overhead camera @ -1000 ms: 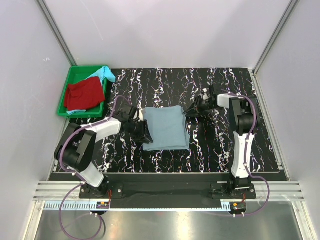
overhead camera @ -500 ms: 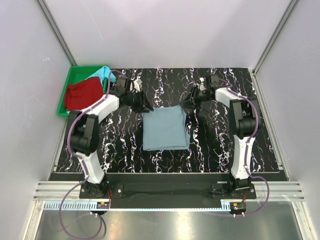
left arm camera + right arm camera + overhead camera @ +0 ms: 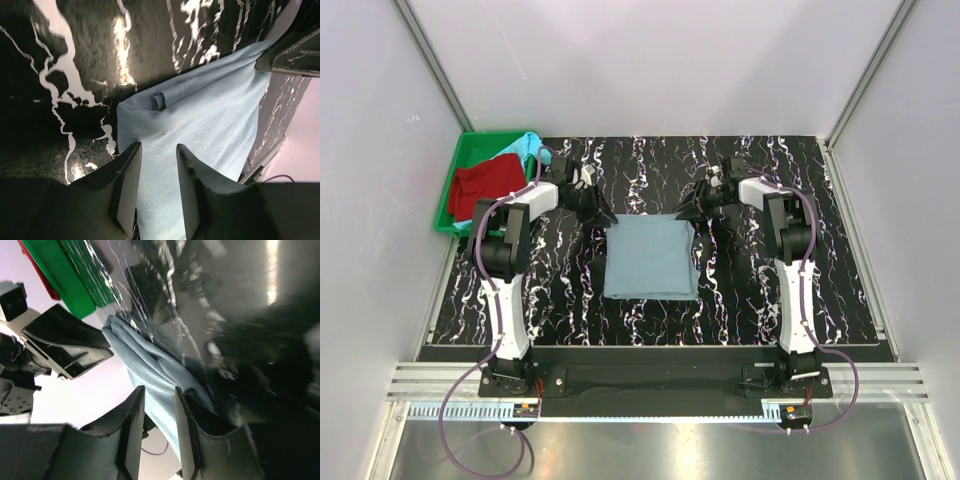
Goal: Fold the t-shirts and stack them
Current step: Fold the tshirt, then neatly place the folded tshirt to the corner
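**Q:** What lies nearest the arm bases?

**A:** The black marbled table (image 3: 760, 290), with the grey-blue t-shirt (image 3: 650, 260) folded into a flat rectangle at its centre.

**Q:** Where are the two grippers?

**A:** Both are at the far edge of that shirt. The left gripper (image 3: 603, 214) is at the far-left corner and the right gripper (image 3: 685, 211) at the far-right corner, each pointing inward.

**Q:** How do the fingers stand?

**A:** In the left wrist view the left gripper (image 3: 157, 147) has its fingers parted, with nothing between them. The cloth (image 3: 210, 140) lies past the tips, with a small rolled tuck at its corner. The right gripper (image 3: 159, 390) is likewise parted and holds nothing, and the shirt's layered edge (image 3: 150, 365) shows through the gap. Whether either set of tips touches the cloth cannot be told.

**Q:** And farther back?

**A:** The green tray (image 3: 470, 143) sits at the far-left corner. It holds the red t-shirt (image 3: 485, 188), and the turquoise t-shirt (image 3: 530, 146) spills over its right rim.
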Controlling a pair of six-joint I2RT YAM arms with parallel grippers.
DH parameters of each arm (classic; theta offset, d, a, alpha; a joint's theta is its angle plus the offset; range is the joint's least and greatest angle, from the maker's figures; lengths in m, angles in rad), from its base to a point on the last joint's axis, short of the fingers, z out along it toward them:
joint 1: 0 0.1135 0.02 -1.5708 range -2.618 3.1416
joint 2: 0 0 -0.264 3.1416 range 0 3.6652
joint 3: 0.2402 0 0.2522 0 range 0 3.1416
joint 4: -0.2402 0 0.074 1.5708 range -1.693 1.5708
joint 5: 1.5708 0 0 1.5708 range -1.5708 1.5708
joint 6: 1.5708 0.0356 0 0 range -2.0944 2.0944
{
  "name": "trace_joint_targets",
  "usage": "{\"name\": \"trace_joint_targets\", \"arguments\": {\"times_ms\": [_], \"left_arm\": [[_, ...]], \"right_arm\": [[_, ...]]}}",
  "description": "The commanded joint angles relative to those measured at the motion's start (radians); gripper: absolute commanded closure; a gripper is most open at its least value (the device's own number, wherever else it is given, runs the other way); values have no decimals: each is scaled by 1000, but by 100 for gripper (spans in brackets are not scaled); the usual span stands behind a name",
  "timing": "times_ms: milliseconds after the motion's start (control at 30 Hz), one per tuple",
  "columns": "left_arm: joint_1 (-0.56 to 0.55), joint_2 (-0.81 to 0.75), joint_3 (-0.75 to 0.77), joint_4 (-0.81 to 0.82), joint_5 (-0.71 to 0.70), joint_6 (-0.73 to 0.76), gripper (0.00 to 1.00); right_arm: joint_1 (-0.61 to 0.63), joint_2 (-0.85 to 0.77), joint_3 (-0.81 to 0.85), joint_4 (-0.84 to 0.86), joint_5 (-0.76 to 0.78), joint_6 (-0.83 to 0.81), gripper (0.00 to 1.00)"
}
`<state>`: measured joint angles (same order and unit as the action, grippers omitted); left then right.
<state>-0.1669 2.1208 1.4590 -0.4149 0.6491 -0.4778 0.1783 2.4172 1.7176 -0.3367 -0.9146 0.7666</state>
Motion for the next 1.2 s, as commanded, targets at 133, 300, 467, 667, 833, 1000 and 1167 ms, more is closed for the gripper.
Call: {"name": "trace_joint_targets", "arguments": {"times_ms": [133,300,467,667,833,1000,1167], "left_arm": [[6,-218,-52,-54,-61,54,58],[-3,-421,-279,-58,-98,54,53],[-31,-567,-526,-32,-100,64,48],[-43,-573,-657,91,-26,13,44],[-48,-507,-670,157,-3,2,44],[-65,-472,-709,217,37,-38,50],[-111,-482,-781,295,75,-107,74]], "right_arm": [[-106,-105,71,-231,118,-209,55],[-106,-271,5,-403,256,-346,48],[-86,-475,-248,-400,325,-355,36],[28,-725,-564,-316,333,-261,33],[185,-898,-824,-135,327,-47,32],[265,-983,-972,10,355,103,33],[274,-1072,-1128,103,413,224,34]]}}
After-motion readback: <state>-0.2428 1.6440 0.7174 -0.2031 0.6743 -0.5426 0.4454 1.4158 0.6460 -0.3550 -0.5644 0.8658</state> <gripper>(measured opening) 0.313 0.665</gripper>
